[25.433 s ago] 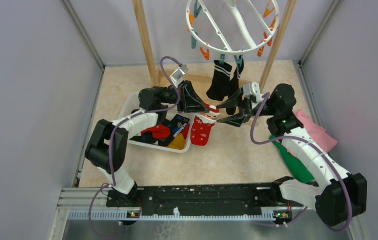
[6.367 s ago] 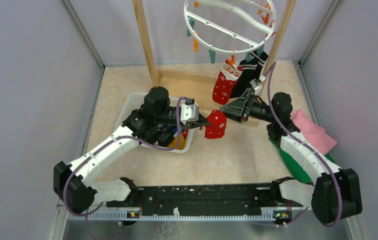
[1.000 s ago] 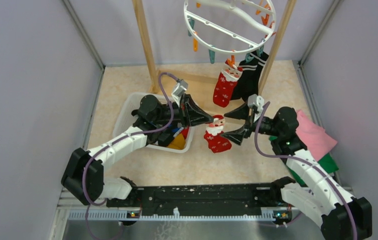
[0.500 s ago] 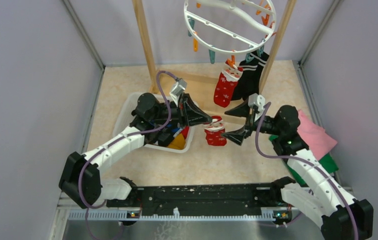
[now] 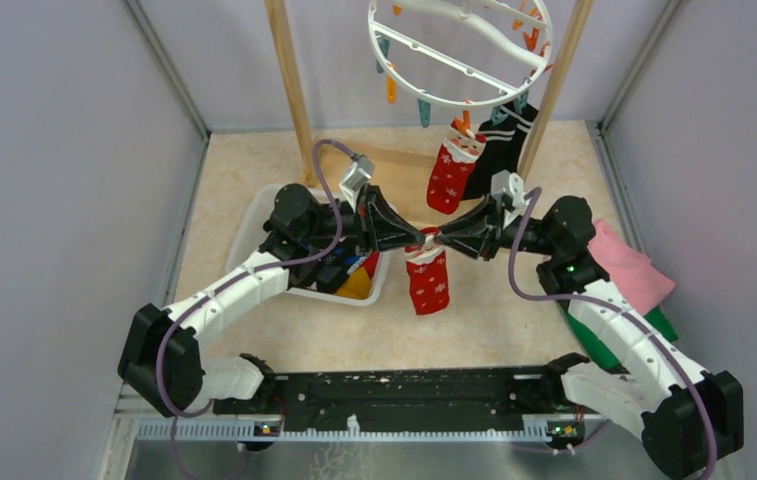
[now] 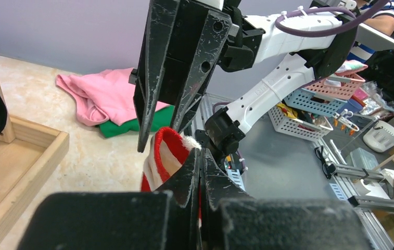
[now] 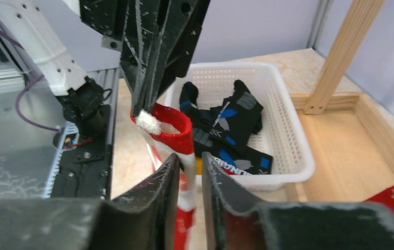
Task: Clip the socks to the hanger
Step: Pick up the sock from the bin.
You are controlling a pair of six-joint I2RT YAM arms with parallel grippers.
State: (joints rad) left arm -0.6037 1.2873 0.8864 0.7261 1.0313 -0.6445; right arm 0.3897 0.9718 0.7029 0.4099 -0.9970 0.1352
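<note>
The left gripper [image 5: 417,237], pressed together, pinches the cuff of the red white-dotted fabric sock [image 5: 428,282], which hangs above the beige worktop [image 5: 354,332]. The right gripper [image 5: 441,238] is closing on the cuff's opposite side. This looks like a regrasp; next, the sock must be raised to a free peg on the white round plastic hanger [image 5: 451,102].

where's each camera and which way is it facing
Top external: above and behind, looking down on left arm, right arm, white basket, hanger.
Left wrist: on left arm, left end effector at bottom, facing right end effector and pink cloth.
Right wrist: on right arm, right end effector at bottom, facing left one and white basket.
Shared: both wrist views show the red sock's cuff.
</note>
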